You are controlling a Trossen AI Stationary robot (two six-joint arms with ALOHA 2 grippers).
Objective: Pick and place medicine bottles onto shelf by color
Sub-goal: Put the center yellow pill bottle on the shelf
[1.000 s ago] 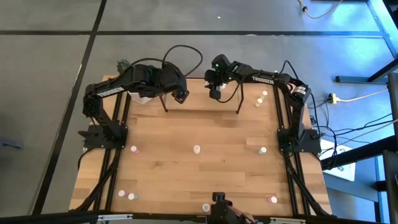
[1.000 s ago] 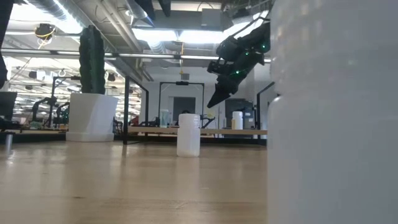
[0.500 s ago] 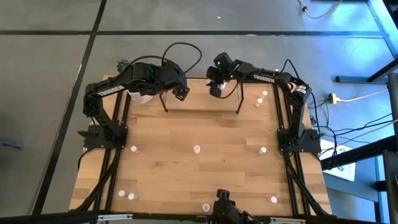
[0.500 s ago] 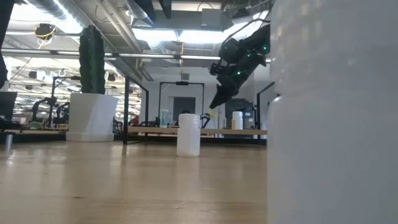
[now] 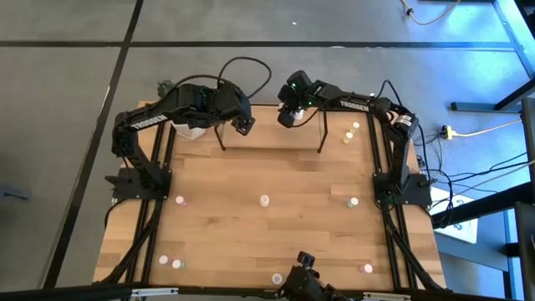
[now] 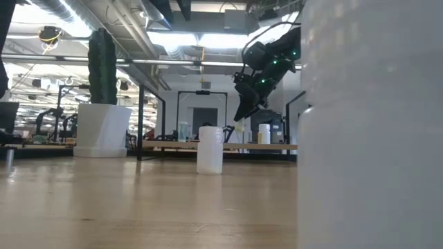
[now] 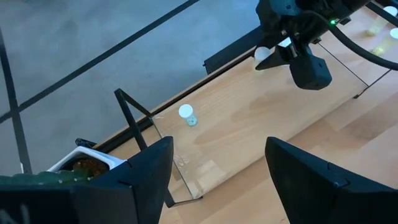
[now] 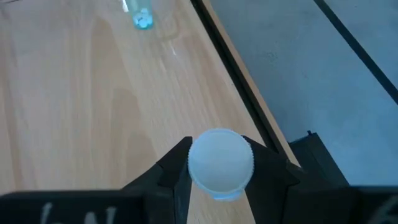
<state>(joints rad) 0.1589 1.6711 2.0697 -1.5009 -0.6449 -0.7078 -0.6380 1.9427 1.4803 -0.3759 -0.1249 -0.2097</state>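
Fingers of the right gripper (image 8: 221,171) clamp 1 white-capped medicine bottle (image 8: 220,162) above the shelf (image 7: 249,118); left gripper (image 7: 214,177) fingers stand wide, holding nothing.

White capitals reading "TROSSEN" are showing along the left arm (image 5: 147,123) in the high view, running up its long dark link just beside the cactus pot (image 5: 189,132). The same "TROSSEN" wordmark is sitting on the right arm (image 5: 355,104), on the link stretching out from that arm's lit wrist, on the far side of the shelf (image 5: 272,138) from the cactus pot. Nothing else is reading as text anywhere: the small bottles are showing no legible labels, and the low and wrist views are offering no words or numbers.
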